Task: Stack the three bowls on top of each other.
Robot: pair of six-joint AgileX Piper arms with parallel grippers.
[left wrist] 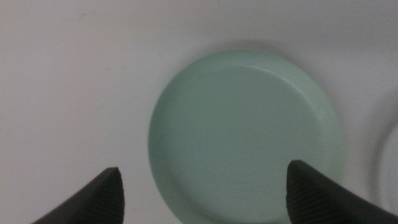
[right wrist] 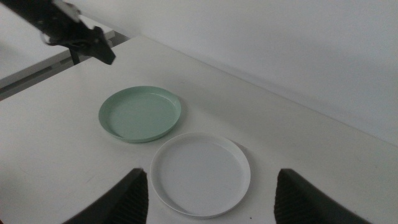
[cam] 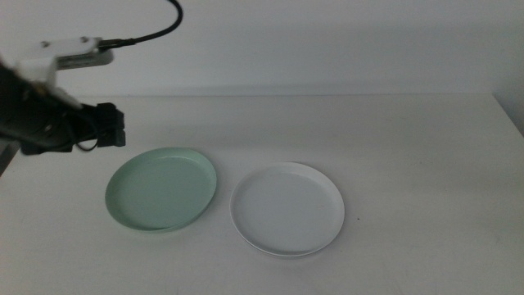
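A mint green bowl [cam: 161, 188] rests on the white table, and a white bowl [cam: 286, 207] lies just right of it, their rims close but apart. My left gripper [cam: 110, 124] hovers above the table behind and to the left of the green bowl. The left wrist view looks down on that green bowl [left wrist: 245, 134] between the wide-open jaws of the left gripper [left wrist: 205, 168], which hold nothing. My right gripper [right wrist: 211, 172] is out of the middle view. It is open and held high, looking over the white bowl [right wrist: 200, 173] and green bowl [right wrist: 140, 114].
The table [cam: 409, 147] is white with a pale wall behind it. Its far right corner [cam: 501, 100] shows in the middle view. The left arm's black cable [cam: 155, 31] arcs above it. The right wrist view shows the table's edge [right wrist: 59, 65] beyond the left arm [right wrist: 81, 34].
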